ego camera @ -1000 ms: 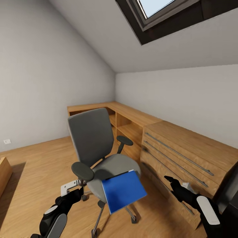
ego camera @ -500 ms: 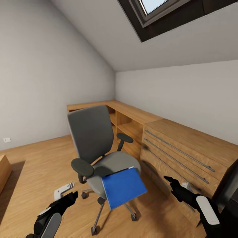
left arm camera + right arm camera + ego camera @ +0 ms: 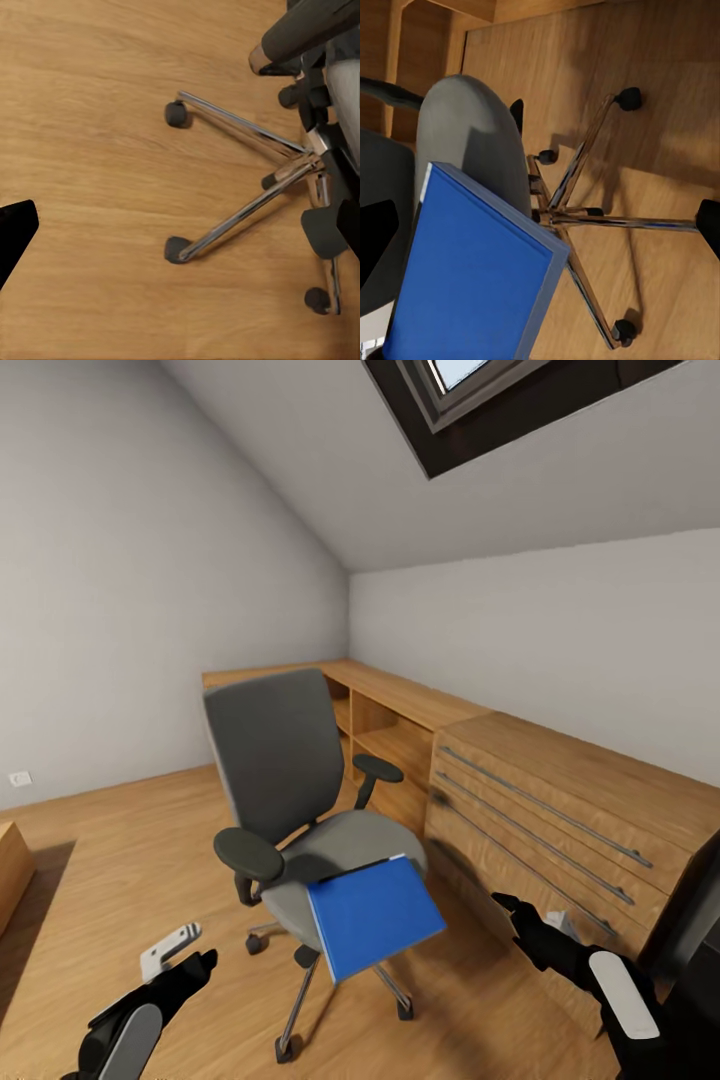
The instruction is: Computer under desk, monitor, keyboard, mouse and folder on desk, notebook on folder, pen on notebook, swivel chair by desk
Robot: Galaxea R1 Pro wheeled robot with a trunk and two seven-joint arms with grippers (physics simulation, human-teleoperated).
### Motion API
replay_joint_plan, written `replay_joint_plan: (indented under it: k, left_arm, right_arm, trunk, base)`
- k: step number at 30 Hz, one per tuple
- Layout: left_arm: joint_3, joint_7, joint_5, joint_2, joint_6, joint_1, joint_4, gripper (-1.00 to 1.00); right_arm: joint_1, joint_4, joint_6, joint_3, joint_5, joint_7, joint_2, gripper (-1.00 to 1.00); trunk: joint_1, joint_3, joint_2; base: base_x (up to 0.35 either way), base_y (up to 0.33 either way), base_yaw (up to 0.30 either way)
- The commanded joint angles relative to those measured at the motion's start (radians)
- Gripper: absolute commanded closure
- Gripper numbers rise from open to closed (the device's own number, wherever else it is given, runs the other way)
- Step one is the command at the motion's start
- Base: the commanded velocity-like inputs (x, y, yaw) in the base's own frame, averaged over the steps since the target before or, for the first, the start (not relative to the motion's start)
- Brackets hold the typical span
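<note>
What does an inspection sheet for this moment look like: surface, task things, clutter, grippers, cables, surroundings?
Surface: wood floor; the desk is nothing seen.
Job's things: blue folder lies on the swivel chair seat, overhanging its front edge; the chair stands beside the light-wood drawer chest.
Clutter: nothing seen.
Grippers: left gripper low over the floor, holding nothing; right gripper in front of the chest, apart from the folder, holding nothing; open or shut cannot be told for either.
Cables: nothing seen.
Surroundings: sloped ceiling with skylight, low wooden shelving along the wall.
</note>
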Motion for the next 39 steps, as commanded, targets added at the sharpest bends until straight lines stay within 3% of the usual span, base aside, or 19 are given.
replay_joint_plan:
  k: [1, 12, 34, 39]
  left_arm:
    - [0.003, 0.008, 0.01, 0.0, 0.002, -0.001, -0.002, -1.0]
    - [0.008, 0.009, 0.012, -0.003, 0.006, -0.001, -0.086, -1.0]
    - [0.004, 0.011, 0.011, -0.005, 0.006, -0.001, -0.095, -1.0]
    - [0.004, 0.011, 0.01, -0.005, 0.006, -0.001, -0.095, -1.0]
  right_arm:
    - [-0.001, 0.0, 0.005, -0.002, -0.001, 0.001, 0.001, -1.0]
    - [0.0, 0.0, 0.004, 0.012, 0.0, 0.005, 0.002, -1.0]
    - [-0.001, -0.001, 0.008, 0.019, -0.002, 0.012, 0.002, -1.0]
    - [0.0, -0.001, 0.009, 0.019, -0.002, 0.048, 0.002, -1.0]
  trunk:
    - [0.004, -0.004, -0.008]
    - [0.046, -0.039, -0.085]
    - [0.13, -0.108, -0.239]
    - [0.149, -0.123, -0.274]
  base:
    - [0.0, 0.0, 0.0]
    - [0.0, 0.0, 0.0]
    - [0.0, 0.0, 0.0]
    - [0.0, 0.0, 0.0]
